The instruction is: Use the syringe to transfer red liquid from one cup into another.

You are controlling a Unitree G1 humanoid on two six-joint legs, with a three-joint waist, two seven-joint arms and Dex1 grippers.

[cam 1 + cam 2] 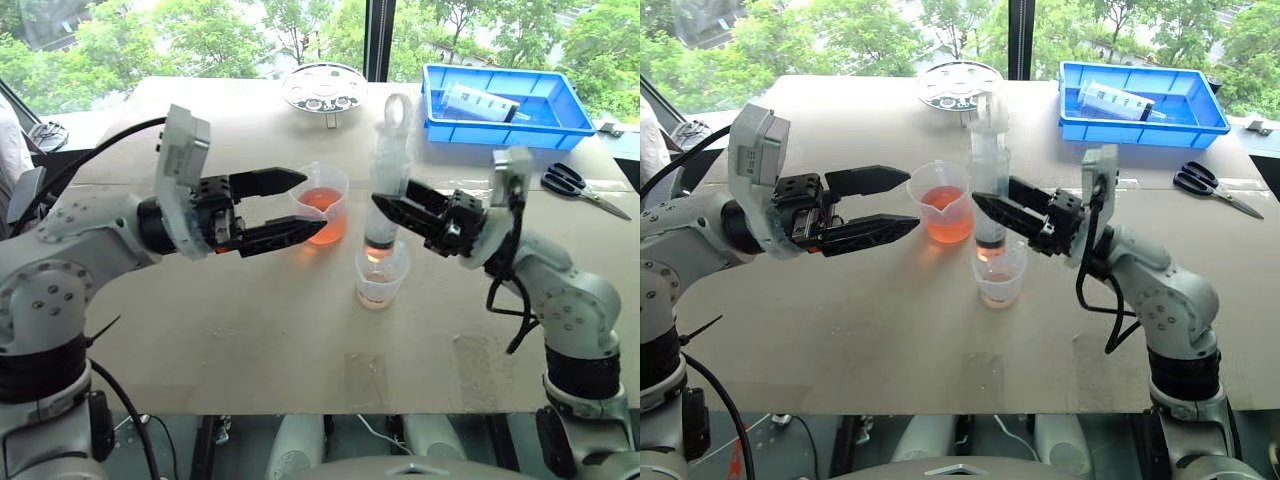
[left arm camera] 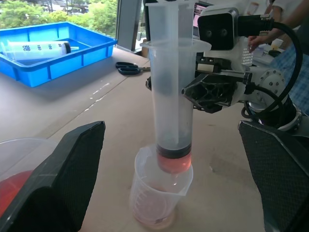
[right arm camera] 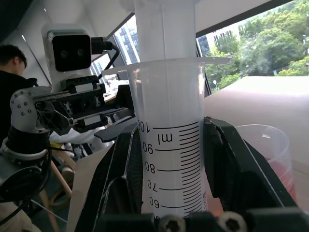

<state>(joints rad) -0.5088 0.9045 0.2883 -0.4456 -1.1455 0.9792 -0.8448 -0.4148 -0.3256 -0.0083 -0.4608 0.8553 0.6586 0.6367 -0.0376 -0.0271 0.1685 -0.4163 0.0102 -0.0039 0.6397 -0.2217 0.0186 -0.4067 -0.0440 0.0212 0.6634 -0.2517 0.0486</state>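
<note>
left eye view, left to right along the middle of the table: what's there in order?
left gripper → larger beaker with red liquid → syringe standing in the smaller cup → right gripper shut on the syringe → scissors

Counted on table: two clear cups, larger beaker [image 1: 323, 203] and smaller cup [image 1: 381, 275]; two syringes, one upright [image 1: 385, 180], one lying in the tray; one blue tray [image 1: 575, 128]; one scissors [image 1: 582, 187]; one round metal dish [image 1: 324, 87].
</note>
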